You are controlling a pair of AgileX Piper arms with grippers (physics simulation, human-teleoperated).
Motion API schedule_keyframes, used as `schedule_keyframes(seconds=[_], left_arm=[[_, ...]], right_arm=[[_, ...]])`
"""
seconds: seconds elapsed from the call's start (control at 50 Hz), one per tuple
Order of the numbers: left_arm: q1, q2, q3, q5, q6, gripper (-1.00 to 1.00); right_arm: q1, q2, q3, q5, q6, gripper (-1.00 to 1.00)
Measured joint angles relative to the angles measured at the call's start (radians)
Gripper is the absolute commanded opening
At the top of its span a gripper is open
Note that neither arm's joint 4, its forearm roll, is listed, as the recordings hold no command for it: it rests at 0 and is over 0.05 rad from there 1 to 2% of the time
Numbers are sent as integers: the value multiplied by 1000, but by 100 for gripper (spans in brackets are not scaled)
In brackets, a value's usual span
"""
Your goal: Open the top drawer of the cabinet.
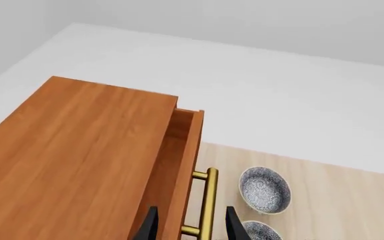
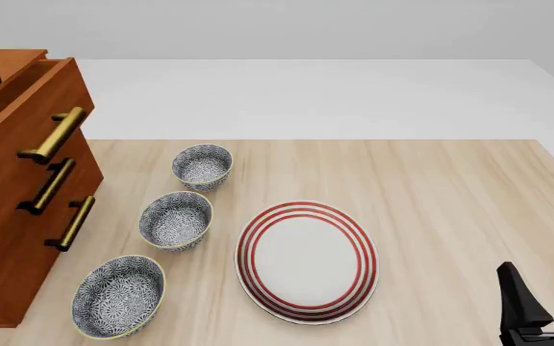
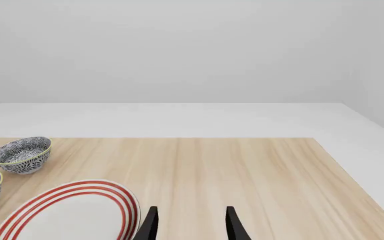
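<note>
plainly unlabelled cabinet, top drawer slightly out, left claw clear of handle

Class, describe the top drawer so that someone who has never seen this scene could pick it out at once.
Find the tall reddish-brown cabinet at the table's left edge. Three brass bar handles run down its front; the top drawer carries the uppermost. Unlike the two below, it juts out, slightly open.

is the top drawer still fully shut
No, the top drawer juts out past the two lower drawer fronts, and the left wrist view shows a gap behind its front.
</note>
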Motion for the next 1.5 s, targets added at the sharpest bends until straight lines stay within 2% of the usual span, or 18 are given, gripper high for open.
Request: schedule_keyframes(seconds=[0.42,1.5], left_arm=[[-1,72,-1,-12,-15,100],[10,216,8,-71,25,100]], right_arm=[[0,0,0,0,0,100],[0,0,0,0,0,100]])
